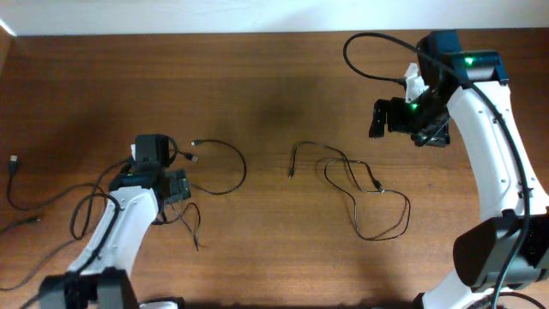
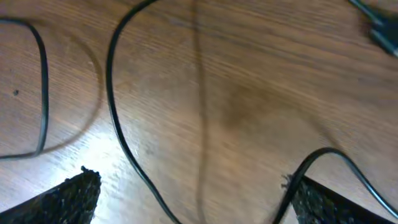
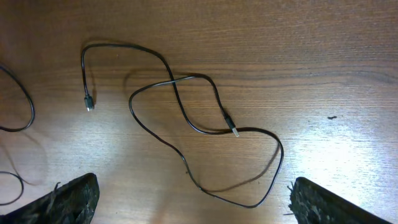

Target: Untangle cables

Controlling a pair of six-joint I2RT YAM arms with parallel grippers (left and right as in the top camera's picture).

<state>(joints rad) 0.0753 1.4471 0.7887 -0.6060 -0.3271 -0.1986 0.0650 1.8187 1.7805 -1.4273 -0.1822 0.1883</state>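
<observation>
Several thin black cables lie on the wooden table point(image 1: 257, 77). One cable point(image 1: 378, 186) loops over itself at the centre; in the right wrist view this cable point(image 3: 231, 126) crosses itself, with a plug point(image 3: 89, 106) at its left end. My right gripper point(image 1: 382, 118) hangs open above and right of it, and the right gripper point(image 3: 196, 202) holds nothing. Another cable point(image 1: 244, 167) curves beside my left gripper point(image 1: 177, 190). Seen from the left wrist, the left gripper point(image 2: 193, 199) is open low over the wood. One cable point(image 2: 111, 81) passes between its fingers point(image 2: 68, 199), untouched.
A third thin cord with a plug point(image 1: 14, 160) lies at the far left edge of the table. Thicker robot cables point(image 1: 81, 215) loop beside the left arm. A pale wall band point(image 1: 171, 15) runs along the table's back edge.
</observation>
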